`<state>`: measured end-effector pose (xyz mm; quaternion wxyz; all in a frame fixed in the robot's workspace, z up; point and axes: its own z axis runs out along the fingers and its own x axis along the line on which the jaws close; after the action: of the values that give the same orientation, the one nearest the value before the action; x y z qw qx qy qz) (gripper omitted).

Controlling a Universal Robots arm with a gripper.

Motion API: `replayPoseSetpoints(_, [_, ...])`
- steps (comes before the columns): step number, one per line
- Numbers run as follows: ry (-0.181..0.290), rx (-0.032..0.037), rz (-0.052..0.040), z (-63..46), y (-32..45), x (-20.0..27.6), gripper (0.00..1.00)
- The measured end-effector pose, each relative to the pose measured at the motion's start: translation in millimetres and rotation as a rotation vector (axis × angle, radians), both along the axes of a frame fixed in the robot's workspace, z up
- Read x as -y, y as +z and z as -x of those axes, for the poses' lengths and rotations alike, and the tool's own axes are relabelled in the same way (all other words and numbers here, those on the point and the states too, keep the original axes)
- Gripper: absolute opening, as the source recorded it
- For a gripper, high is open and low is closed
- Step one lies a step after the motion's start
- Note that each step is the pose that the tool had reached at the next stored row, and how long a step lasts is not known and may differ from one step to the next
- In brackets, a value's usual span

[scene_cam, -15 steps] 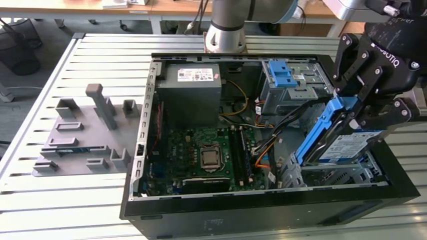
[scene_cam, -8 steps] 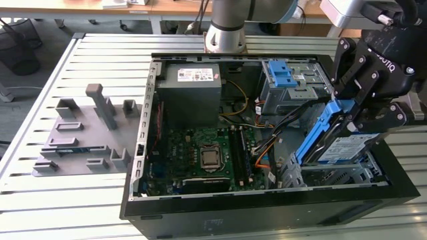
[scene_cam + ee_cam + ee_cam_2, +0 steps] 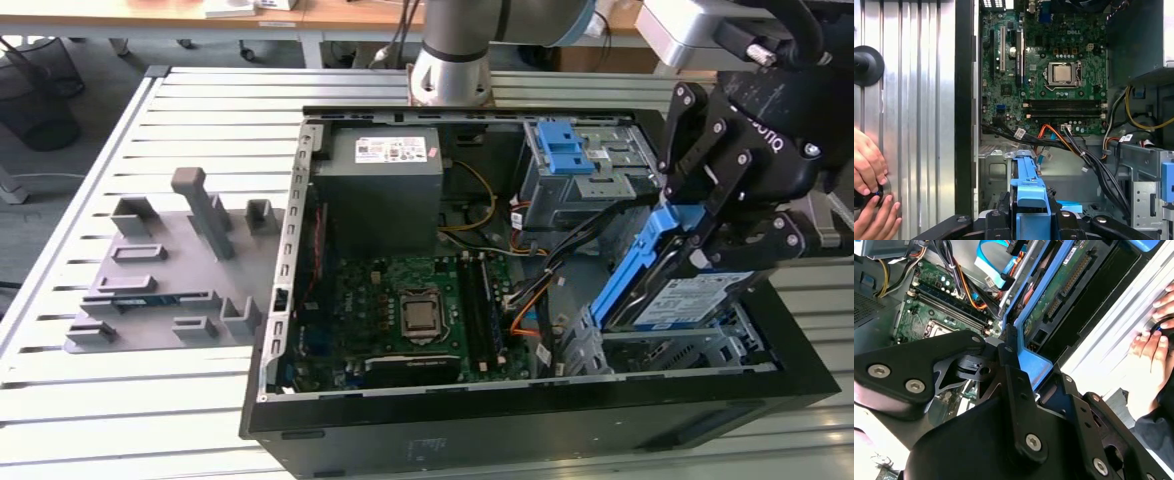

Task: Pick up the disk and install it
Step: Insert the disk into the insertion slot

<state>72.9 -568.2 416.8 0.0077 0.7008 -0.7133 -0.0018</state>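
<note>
A black two-finger gripper [image 3: 1029, 215] pinches the blue plastic carrier frame [image 3: 627, 270] of the flat silver metal disk [image 3: 694, 298]. The disk hangs tilted over the grey drive bay [image 3: 694, 348] in the open black computer case [image 3: 534, 428]. Stiff, dense and probably shock-sensitive, the disk looks safest gripped by that frame, clear of its bare green circuit board [image 3: 1051, 300].

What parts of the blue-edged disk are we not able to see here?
1. Exterior view: top of the disk, covered by the robot's hand.
2. Second wrist view: its label side, turned away.
3. First wrist view: most of it, behind the hand and cut off by the edge.
</note>
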Motion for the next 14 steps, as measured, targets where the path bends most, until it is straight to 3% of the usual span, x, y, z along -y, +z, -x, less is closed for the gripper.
replayPoseSetpoints(14, [0.000,-0.0003,-0.0002,-0.1,-4.1,0.0,0.36])
